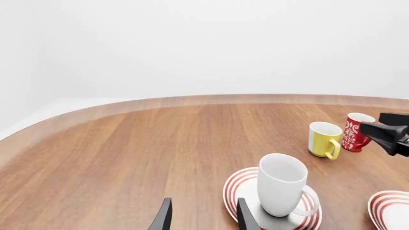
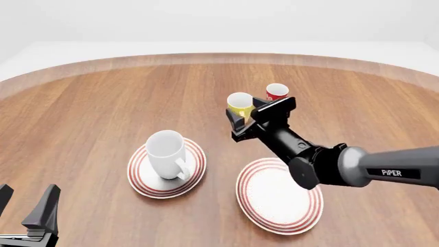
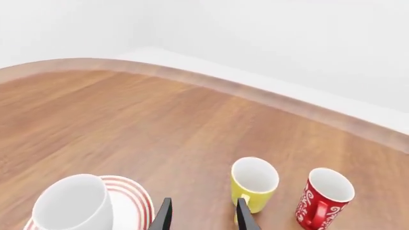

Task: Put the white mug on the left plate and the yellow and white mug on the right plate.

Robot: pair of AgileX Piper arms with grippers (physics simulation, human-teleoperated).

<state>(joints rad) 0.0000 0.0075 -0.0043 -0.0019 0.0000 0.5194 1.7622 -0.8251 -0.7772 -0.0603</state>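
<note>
The white mug [image 2: 166, 153] stands upright on the left plate [image 2: 139, 172], handle toward the near side. The right plate [image 2: 279, 198] holds nothing. The yellow and white mug [image 2: 239, 105] stands on the table beyond the right plate, next to the red mug [image 2: 276, 92]. My right gripper [image 2: 237, 126] is open just on the near side of the yellow and white mug [image 3: 254, 183], one finger [image 3: 243, 215] close to its handle, holding nothing. My left gripper [image 2: 24, 205] is open and empty at the near left, away from the white mug [image 1: 281, 184].
The slim red mug [image 3: 324, 196] with white marks stands right beside the yellow one. The right arm [image 2: 322, 162] stretches over the table above the right plate's far edge. The table's curved far edge [image 2: 219, 57] runs across the back.
</note>
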